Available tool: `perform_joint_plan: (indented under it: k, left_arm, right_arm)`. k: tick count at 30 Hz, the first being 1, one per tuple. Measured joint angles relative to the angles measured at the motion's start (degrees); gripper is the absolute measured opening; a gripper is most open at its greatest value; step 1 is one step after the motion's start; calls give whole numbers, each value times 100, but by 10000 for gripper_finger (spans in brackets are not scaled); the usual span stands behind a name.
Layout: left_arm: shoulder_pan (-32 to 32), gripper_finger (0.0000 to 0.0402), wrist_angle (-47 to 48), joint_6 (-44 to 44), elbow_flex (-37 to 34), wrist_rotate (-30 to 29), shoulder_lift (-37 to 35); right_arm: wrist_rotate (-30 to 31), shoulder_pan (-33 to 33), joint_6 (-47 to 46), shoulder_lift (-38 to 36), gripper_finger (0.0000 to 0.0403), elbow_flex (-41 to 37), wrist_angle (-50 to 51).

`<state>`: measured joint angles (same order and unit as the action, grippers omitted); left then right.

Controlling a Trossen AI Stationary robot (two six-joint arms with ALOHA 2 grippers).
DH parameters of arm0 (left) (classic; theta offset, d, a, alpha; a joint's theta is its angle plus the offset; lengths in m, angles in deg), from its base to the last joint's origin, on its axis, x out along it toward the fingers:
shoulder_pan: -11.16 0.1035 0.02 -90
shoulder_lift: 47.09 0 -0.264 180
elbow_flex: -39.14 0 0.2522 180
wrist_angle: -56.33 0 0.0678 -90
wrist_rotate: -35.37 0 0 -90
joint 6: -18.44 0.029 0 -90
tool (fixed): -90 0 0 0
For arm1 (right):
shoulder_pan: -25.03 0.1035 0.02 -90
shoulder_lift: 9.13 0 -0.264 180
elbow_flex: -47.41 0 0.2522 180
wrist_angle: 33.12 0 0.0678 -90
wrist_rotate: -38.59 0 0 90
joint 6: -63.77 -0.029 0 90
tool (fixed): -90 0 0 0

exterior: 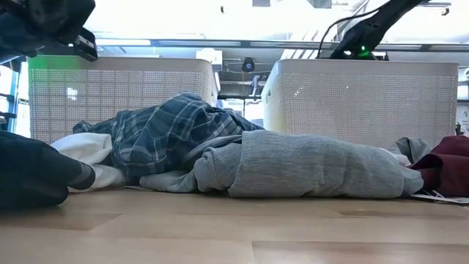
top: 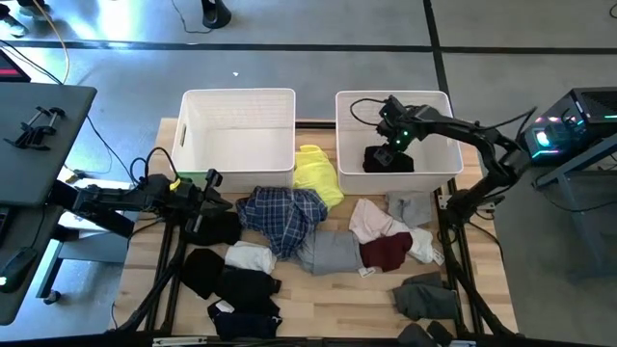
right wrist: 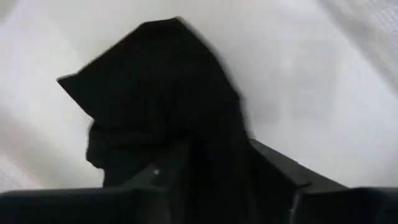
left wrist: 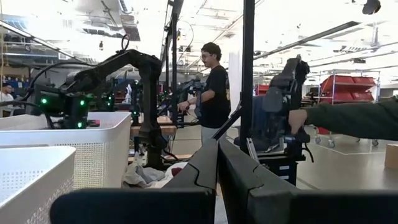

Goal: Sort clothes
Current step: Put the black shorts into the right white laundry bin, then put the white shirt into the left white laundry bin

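My right gripper point(top: 393, 145) is inside the right white bin point(top: 442, 106), opening around a black garment point(top: 386, 160) that fills the right wrist view point(right wrist: 161, 93). My left gripper point(top: 208, 185) is shut and empty above the table's left side, over another black garment point(top: 218, 227). On the table lie a blue plaid garment point(top: 282, 214), a yellow one point(top: 318, 172) against the left bin, and grey point(top: 333, 251), maroon point(top: 388, 251), pink point(top: 371, 220) and white point(top: 249, 256) ones. More black ones point(top: 231, 289) lie near the front left. My right gripper is letting go of a bunched part of the black garment point(right wrist: 217, 155) between its two fingers, coming from above and pointing down into the bin. The rest of the cloth spreads out beyond the fingertips over the bin's white floor. Whether it rests on the floor I cannot tell.
The left white bin point(top: 193, 106) stands beside the right one at the table's far edge. A dark grey garment point(top: 424, 294) lies at the front right. A person point(left wrist: 214, 87) stands in the room beyond the table, and a sleeve and hand point(left wrist: 348, 121) show nearer.
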<state>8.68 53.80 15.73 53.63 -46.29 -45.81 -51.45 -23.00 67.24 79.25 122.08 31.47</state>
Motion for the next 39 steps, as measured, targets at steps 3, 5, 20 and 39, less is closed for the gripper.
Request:
perform_joint_plan:
  k: [3, 5, 20, 39]
  left_arm:
    - [0, 2, -42, -90, 0, -98, 0]
    - [-1, 1, -39, -155, 0, -311, 0]
    - [-790, 0, -469, 493, 0, -2013, 625]
    - [-1015, 0, -486, 729, 0, -2131, 860]
  right_arm:
    - [319, 19, -271, -197, 171, 399, 558]
    - [500, 135, -466, -450, 174, 668, 804]
    - [2713, 4773, -1499, -2894, 142, 651, -1227]
    - [2664, 7122, -5085, 17, 142, -527, -1026]
